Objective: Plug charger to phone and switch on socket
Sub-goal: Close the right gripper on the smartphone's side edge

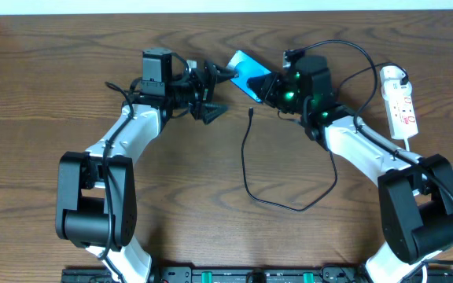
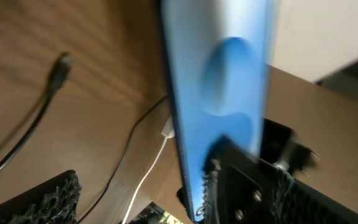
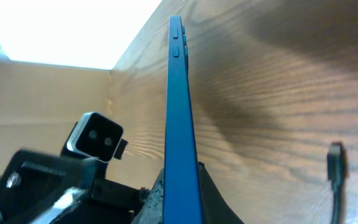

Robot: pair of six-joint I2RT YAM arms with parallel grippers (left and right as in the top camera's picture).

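While the right arm is holding the phone, the left gripper is hovering near the far edge of the table, left of the middle. Its jaws are wide apart with nothing in them. Just to its right, the phone is held up in the air, close to the far edge. The tip of the charger is lying loose on the wood just in front of the phone, not plugged in. The right gripper is squeezing one end of the phone. The socket is sitting by the right edge, well apart. The plugging step looks like it is only starting. Next, the left gripper likely needs to take the phone from the right gripper.
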